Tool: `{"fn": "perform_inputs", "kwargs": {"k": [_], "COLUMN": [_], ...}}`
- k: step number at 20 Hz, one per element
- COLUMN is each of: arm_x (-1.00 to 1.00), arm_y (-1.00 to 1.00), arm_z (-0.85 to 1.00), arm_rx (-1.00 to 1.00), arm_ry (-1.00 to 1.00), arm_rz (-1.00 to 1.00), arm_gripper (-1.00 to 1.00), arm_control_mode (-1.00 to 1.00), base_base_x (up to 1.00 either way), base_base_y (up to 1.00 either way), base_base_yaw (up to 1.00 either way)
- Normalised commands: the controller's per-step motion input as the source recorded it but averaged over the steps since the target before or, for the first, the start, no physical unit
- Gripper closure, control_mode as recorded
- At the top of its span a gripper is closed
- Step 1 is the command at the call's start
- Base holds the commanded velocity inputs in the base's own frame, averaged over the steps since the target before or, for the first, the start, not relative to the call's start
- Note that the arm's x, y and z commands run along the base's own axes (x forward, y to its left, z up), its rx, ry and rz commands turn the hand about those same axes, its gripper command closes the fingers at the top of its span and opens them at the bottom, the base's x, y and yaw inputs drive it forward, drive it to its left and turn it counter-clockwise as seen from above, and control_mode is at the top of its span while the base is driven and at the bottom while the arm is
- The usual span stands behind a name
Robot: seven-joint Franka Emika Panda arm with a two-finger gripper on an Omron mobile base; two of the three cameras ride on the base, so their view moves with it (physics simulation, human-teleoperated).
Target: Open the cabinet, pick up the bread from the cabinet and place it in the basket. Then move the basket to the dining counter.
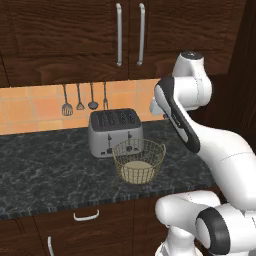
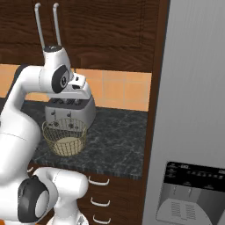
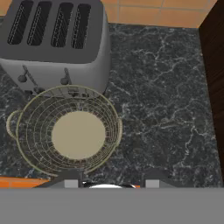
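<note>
Cabinet (image 1: 100,35) doors are both shut, so we're at the very first step: nothing opened, no bread in sight, presumably behind those dark wood doors. Two long silver bar handles (image 1: 130,34) run down side by side where the doors meet, directly above the toaster (image 1: 115,131).

The toaster is the thing to steer by. It's a boxy brushed-silver four-slot job on black speckled granite. Just in front of it, nearly touching, sits the basket (image 1: 139,160): round, open wire weave in tan-gold, flaring wider at the rim, with a flat pale beige disc for a base. It holds nothing.

The arm is folded up to the right of the toaster, hand pointing down over the worktop. From the hand's own camera the gripper (image 3: 113,183) looks straight down on the basket, and the two dark fingertips (image 3: 71,180) stand apart with nothing between them. It's a cramped view along the bottom edge, but I'd call them partly open, gripping nothing.

Next, I'd say, the hand has to lift well above the toaster, reach a bar handle, close round it and swing that door out.
</note>
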Motion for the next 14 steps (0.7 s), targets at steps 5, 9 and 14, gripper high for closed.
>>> {"fn": "perform_inputs", "kwargs": {"k": [5,9,14], "arm_x": [-0.49,-0.20,0.00], "arm_y": [0.02,0.49,0.53], "arm_z": [0.03,0.70,1.00], "arm_rx": [0.00,0.03,0.12], "arm_ry": [-0.22,-0.65,-0.61], "arm_rz": [0.01,-0.02,-0.06], "arm_gripper": [-1.00,-1.00,-1.00], "arm_control_mode": [-1.00,-1.00,-1.00], "base_base_x": [0.00,0.00,0.00], "base_base_y": [0.00,0.00,0.00], "base_base_yaw": [0.00,0.00,0.00]}}
